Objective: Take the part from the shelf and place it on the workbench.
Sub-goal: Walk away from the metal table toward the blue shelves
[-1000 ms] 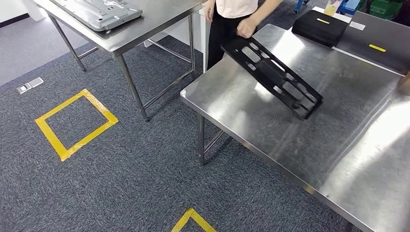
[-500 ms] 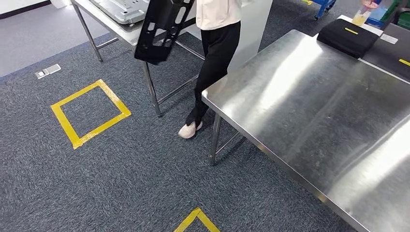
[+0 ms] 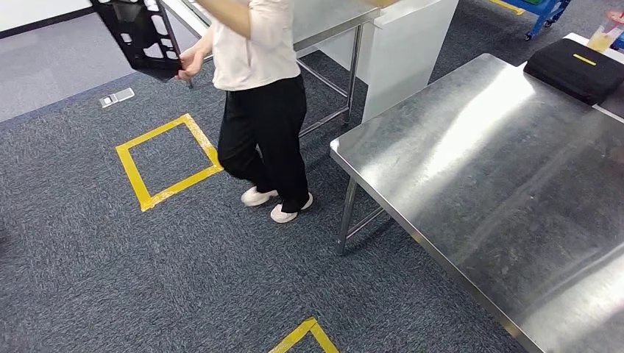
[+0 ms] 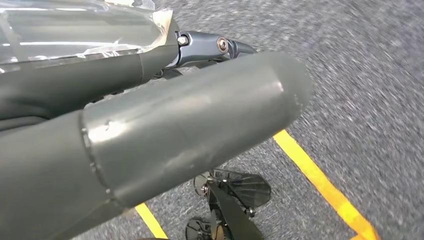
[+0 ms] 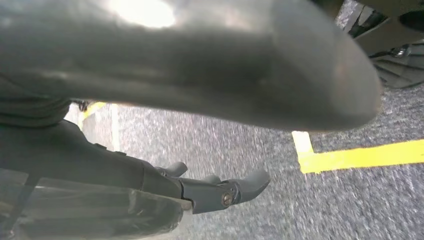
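The black perforated part (image 3: 138, 31) is at the far left of the head view, carried by a person (image 3: 261, 110) who walks across the carpet with one hand on its edge. The steel workbench (image 3: 500, 191) fills the right side, with its near surface bare. My left hand (image 4: 175, 130) hangs over the carpet; its thick thumb and dark fingers (image 4: 220, 45) hold nothing. My right hand (image 5: 200, 75) also hangs above the carpet, its fingers (image 5: 240, 187) stretched out with nothing in them.
A black case (image 3: 575, 68) lies at the workbench's far end. A second steel table (image 3: 331, 22) and a white panel (image 3: 405, 51) stand behind the person. Yellow tape squares (image 3: 169, 158) mark the grey carpet, with a floor plate (image 3: 116, 97) beyond.
The camera has swung left. The person lifted the black part off the workbench and has walked left with it, past the second table.
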You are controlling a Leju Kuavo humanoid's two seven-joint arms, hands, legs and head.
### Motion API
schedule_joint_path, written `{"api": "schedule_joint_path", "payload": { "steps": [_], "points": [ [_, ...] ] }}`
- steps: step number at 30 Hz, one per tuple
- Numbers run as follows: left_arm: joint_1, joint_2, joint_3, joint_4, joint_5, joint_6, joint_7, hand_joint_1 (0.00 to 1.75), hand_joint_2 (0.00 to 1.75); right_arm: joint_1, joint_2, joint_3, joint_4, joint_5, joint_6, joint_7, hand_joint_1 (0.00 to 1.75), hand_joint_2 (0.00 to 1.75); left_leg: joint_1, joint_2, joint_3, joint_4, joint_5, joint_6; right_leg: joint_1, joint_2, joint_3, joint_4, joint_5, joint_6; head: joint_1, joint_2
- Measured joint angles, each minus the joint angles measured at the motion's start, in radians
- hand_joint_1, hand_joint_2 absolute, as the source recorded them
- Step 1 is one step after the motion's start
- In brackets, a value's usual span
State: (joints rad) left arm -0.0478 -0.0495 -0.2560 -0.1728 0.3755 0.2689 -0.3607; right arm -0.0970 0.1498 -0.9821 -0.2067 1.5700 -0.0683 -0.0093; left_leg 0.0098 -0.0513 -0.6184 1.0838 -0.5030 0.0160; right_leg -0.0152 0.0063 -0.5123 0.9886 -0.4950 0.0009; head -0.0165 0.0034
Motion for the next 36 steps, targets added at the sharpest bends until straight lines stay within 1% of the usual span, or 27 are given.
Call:
{"api": "schedule_joint_path", "payload": {
  "steps": [2,3,4,5,6,8,10,12,13,14,15,16,18,19,20,21,22,23,24,25,26,28,30,32,34,35,36],
  "points": [
    [0.0,-0.001,0.01,0.0,0.008,0.005,0.006,0.0,0.0,0.005,0.004,0.022,0.0,0.0,0.004,0.002,0.0,0.0,0.002,0.033,-0.06,0.125,-0.069,-0.009,0.002,-0.018,0.0,-0.001,0.0,-0.008,-0.002,0.0],
    [0.0,-0.001,0.015,0.0,0.01,0.006,0.011,0.0,0.0,0.008,0.004,0.033,0.001,0.0,0.006,0.003,0.0,0.0,0.003,0.039,-0.09,0.185,-0.093,-0.013,0.003,-0.028,0.0,-0.001,-0.001,-0.008,-0.002,0.0],
    [0.001,-0.001,0.018,0.0,0.012,0.007,0.015,0.0,0.0,0.009,0.005,0.043,0.001,0.0,0.008,0.004,0.0,0.0,0.005,0.043,-0.108,0.218,-0.099,-0.017,0.003,-0.038,-0.001,0.0,-0.002,-0.009,-0.002,0.0],
    [0.003,-0.001,0.022,0.0,0.012,0.008,0.018,0.0,0.0,0.01,0.005,0.054,0.001,0.0,0.009,0.004,0.0,0.0,0.008,0.047,-0.106,0.213,-0.085,-0.02,0.003,-0.046,0.0,0.0,-0.002,-0.01,-0.003,0.0],
    [0.004,-0.001,0.024,0.0,0.013,0.01,0.021,0.0,0.0,0.01,0.006,0.064,0.001,0.0,0.009,0.004,0.0,0.0,0.011,0.053,-0.087,0.175,-0.057,-0.022,0.003,-0.054,0.001,0.0,-0.004,-0.009,-0.002,0.0],
    [0.005,-0.002,0.027,0.0,0.014,0.014,0.025,0.0,0.0,0.01,0.006,0.08,0.001,0.0,0.01,0.004,0.0,0.0,0.014,0.086,-0.012,0.036,0.005,-0.022,0.006,-0.067,0.005,0.002,-0.009,-0.002,-0.003,0.0],
    [0.003,-0.006,0.029,0.0,0.018,0.017,0.024,0.0,0.0,0.01,0.005,0.092,0.001,0.0,0.014,0.007,0.0,0.0,0.011,0.106,0.034,-0.049,0.028,-0.013,0.014,-0.08,0.006,0.003,-0.017,0.009,0.0,0.0],
    [0.004,-0.011,0.035,0.0,0.027,0.019,0.011,0.0,0.0,0.009,0.001,0.105,0.001,0.0,0.02,0.012,0.0,0.0,0.005,0.091,0.035,-0.057,0.027,0.002,0.018,-0.095,0.01,0.0,-0.021,0.021,0.003,0.0],
    [0.005,-0.015,0.04,0.0,0.031,0.02,0.002,0.0,0.0,0.008,-0.001,0.112,0.001,0.0,0.022,0.015,0.0,0.0,0.004,0.083,0.036,-0.061,0.03,0.011,0.017,-0.095,0.011,0.004,-0.024,0.027,0.003,0.0],
    [0.007,-0.018,0.044,0.0,0.034,0.02,-0.007,0.0,0.0,0.008,-0.002,0.119,0.001,-0.001,0.024,0.017,0.0,0.0,0.004,0.075,0.037,-0.065,0.034,0.019,0.015,-0.084,0.007,0.019,-0.035,0.03,0.003,0.0],
    [0.008,-0.02,0.048,0.0,0.035,0.02,-0.012,0.0,0.0,0.008,-0.003,0.125,0.001,-0.002,0.024,0.018,0.0,0.0,0.005,0.068,0.037,-0.069,0.038,0.026,0.014,-0.067,-0.006,0.051,-0.054,0.03,0.004,0.0],
    [0.008,-0.021,0.05,0.0,0.036,0.019,-0.015,0.0,0.0,0.009,-0.004,0.13,0.001,-0.003,0.023,0.018,0.0,0.0,0.007,0.06,0.037,-0.071,0.041,0.031,0.01,-0.046,-0.031,0.105,-0.083,0.027,0.005,0.0],
    [0.008,-0.021,0.053,0.0,0.036,0.016,-0.016,0.0,0.0,0.012,-0.003,0.137,0.002,-0.005,0.02,0.017,0.0,0.0,0.005,0.04,0.033,-0.071,0.043,0.035,0.009,-0.02,-0.097,0.242,-0.142,0.022,0.007,0.0],
    [0.009,-0.021,0.053,0.0,0.036,0.016,-0.017,0.0,0.0,0.013,-0.004,0.139,0.002,-0.005,0.019,0.017,0.0,0.0,0.004,0.028,0.032,-0.071,0.044,0.035,0.009,-0.015,-0.122,0.289,-0.155,0.024,0.007,0.0],
    [0.011,-0.022,0.053,0.0,0.036,0.015,-0.017,0.0,0.0,0.014,-0.004,0.141,0.002,-0.005,0.019,0.017,0.0,0.0,0.003,0.016,0.031,-0.071,0.044,0.036,0.009,-0.012,-0.128,0.298,-0.151,0.03,0.007,0.0],
    [0.012,-0.022,0.054,0.0,0.036,0.015,-0.016,0.0,0.0,0.015,-0.004,0.143,0.002,-0.005,0.018,0.016,0.0,0.0,0.002,0.004,0.032,-0.07,0.044,0.036,0.009,-0.009,-0.113,0.264,-0.13,0.038,0.007,0.0],
    [0.013,-0.023,0.054,0.0,0.035,0.015,-0.014,0.0,0.0,0.014,-0.004,0.144,0.002,-0.005,0.018,0.013,0.0,0.0,0.002,-0.007,0.033,-0.07,0.045,0.035,0.007,-0.002,-0.082,0.196,-0.098,0.045,0.007,0.0],
    [0.013,-0.023,0.054,0.0,0.034,0.016,-0.009,0.0,0.0,0.014,-0.005,0.146,0.002,-0.004,0.017,0.008,0.0,0.0,0.002,-0.017,0.034,-0.07,0.045,0.033,0.005,0.015,-0.048,0.121,-0.067,0.049,0.007,0.0],
    [0.013,-0.023,0.054,0.0,0.034,0.017,-0.003,0.0,0.0,0.014,-0.004,0.149,0.002,-0.003,0.017,0.001,0.0,0.0,0.0,-0.027,0.035,-0.069,0.045,0.029,0.004,0.028,-0.023,0.06,-0.042,0.048,0.007,0.0],
    [0.013,-0.023,0.054,0.0,0.033,0.018,0.005,0.0,0.0,0.014,-0.004,0.153,0.003,-0.002,0.017,-0.006,0.0,0.0,-0.002,-0.034,0.034,-0.068,0.045,0.025,0.005,0.039,-0.009,0.022,-0.027,0.044,0.007,0.0],
    [0.014,-0.022,0.055,0.0,0.033,0.019,0.012,0.0,0.0,0.013,-0.004,0.157,0.003,-0.001,0.017,-0.012,0.0,0.0,-0.003,-0.04,0.032,-0.068,0.046,0.019,0.007,0.043,-0.004,0.008,-0.021,0.036,0.007,0.0],
    [0.016,-0.021,0.056,0.001,0.034,0.021,0.018,0.0,0.0,0.012,-0.001,0.168,0.003,0.0,0.018,-0.018,0.0,0.0,0.0,-0.048,0.028,-0.068,0.047,0.009,0.008,0.028,0.0,0.006,-0.015,0.021,0.006,0.0],
    [0.016,-0.02,0.056,0.002,0.035,0.021,0.019,0.0,0.0,0.011,0.003,0.178,0.004,0.0,0.021,-0.02,0.0,0.0,0.001,-0.019,0.01,-0.033,0.022,0.001,0.002,0.011,0.006,0.002,-0.01,0.005,0.004,0.0],
    [0.016,-0.02,0.056,0.002,0.035,0.02,0.018,0.0,0.0,0.013,0.006,0.188,0.004,0.0,0.025,-0.021,0.0,0.0,0.001,0.026,-0.042,0.079,-0.044,-0.006,0.003,-0.009,0.007,0.001,-0.009,-0.007,0.001,0.0],
    [0.016,-0.02,0.056,0.002,0.035,0.017,0.01,0.0,0.0,0.016,0.008,0.202,0.005,0.0,0.031,-0.016,0.0,0.0,0.003,0.043,-0.104,0.207,-0.097,-0.012,0.008,-0.032,0.006,0.001,-0.012,-0.011,0.0,0.0],
    [0.017,-0.021,0.056,0.002,0.035,0.016,0.005,0.0,0.0,0.017,0.008,0.21,0.005,0.0,0.034,-0.012,0.0,0.0,0.004,0.046,-0.115,0.228,-0.096,-0.014,0.009,-0.042,0.006,0.001,-0.013,-0.013,-0.001,0.0],
    [0.018,-0.021,0.056,0.002,0.035,0.013,-0.001,0.0,0.0,0.017,0.008,0.217,0.005,0.0,0.036,-0.007,0.0,0.0,0.004,0.05,-0.106,0.213,-0.079,-0.015,0.01,-0.053,0.007,0.001,-0.014,-0.014,-0.001,0.0]
  ]
}}
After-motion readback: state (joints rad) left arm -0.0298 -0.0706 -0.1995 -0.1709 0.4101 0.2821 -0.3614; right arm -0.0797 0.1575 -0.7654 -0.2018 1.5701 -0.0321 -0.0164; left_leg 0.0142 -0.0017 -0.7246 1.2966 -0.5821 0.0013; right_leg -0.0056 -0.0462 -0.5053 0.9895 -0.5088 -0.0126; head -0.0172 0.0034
